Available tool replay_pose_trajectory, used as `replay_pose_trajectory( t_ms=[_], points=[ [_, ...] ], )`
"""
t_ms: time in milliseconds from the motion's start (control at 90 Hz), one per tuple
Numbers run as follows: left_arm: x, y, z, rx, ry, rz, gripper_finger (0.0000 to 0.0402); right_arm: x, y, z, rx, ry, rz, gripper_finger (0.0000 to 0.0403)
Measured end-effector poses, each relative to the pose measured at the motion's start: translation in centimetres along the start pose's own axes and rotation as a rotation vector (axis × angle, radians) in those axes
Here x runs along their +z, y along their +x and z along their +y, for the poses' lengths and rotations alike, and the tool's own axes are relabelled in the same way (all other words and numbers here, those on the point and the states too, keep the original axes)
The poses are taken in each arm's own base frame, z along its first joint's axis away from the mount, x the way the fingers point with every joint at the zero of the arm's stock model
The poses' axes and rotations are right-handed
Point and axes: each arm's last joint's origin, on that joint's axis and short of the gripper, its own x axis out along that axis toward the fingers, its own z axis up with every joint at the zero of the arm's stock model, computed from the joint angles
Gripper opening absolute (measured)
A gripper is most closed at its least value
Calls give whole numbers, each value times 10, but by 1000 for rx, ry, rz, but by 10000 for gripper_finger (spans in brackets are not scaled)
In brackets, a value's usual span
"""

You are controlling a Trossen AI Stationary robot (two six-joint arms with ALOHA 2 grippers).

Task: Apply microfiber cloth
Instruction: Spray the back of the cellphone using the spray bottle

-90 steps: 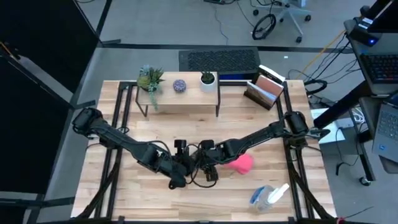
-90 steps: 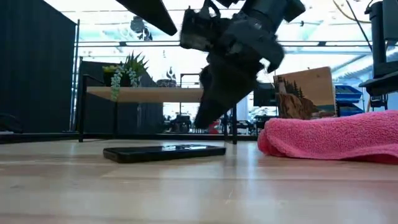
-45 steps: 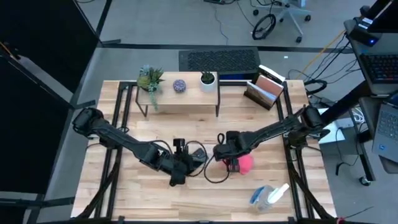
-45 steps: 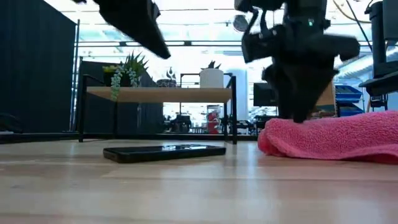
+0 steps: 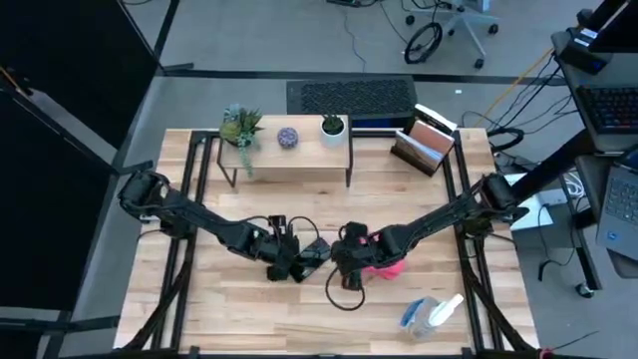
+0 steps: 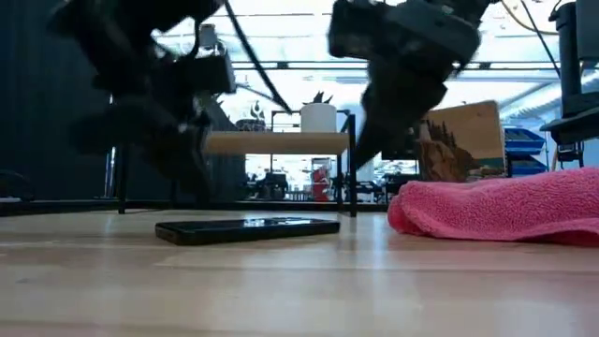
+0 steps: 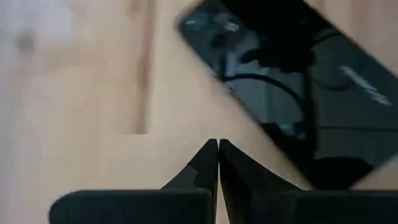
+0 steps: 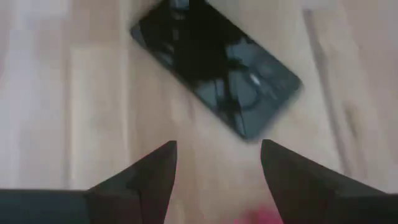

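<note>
Both arms have shifted: the right gripper (image 5: pixel 349 261) has swung away from the pink cloth (image 6: pixel 496 206) toward the phone (image 6: pixel 247 228), jaws released and empty. The left gripper (image 7: pixel 217 163) hovers at the phone's other side, jaws clenched on nothing. Untouched, the cloth lies crumpled on the bench (image 5: pixel 249 309), near the phone.

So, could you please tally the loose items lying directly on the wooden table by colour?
Black: 1, the flat black glass smartphone.
Pink: 1, the bright pink soft microfiber cloth.
Clear with blue liquid: 1, the clear plastic spray bottle.
Total: 3.
</note>
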Motion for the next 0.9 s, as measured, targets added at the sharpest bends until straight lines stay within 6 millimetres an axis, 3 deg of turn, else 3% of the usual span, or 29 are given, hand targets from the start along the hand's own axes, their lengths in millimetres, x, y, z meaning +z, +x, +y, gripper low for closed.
replay_pose_trajectory(
  t_ms=[89,256,478,622,744,844,900],
  points=[
    [-6,4,-3,-110,-79,-17,0,-7,19,2,-12,-37,26,215],
    [-4,8,-7,-164,-243,-109,0,-20,47,2,-41,-99,84,215],
    [8,21,-25,-356,-465,-224,0,-18,50,0,-130,-228,41,215],
    [11,36,-37,-392,-500,-217,0,-13,53,-6,-170,-268,1,215],
    [27,25,-38,-448,-517,-193,0,-11,54,-8,-177,-281,-4,215],
    [39,4,-36,-416,-565,-105,0,-11,54,-8,-178,-288,-4,215],
    [36,-6,-33,-337,-561,-18,0,-11,54,-8,-178,-296,-3,215]
  ],
)
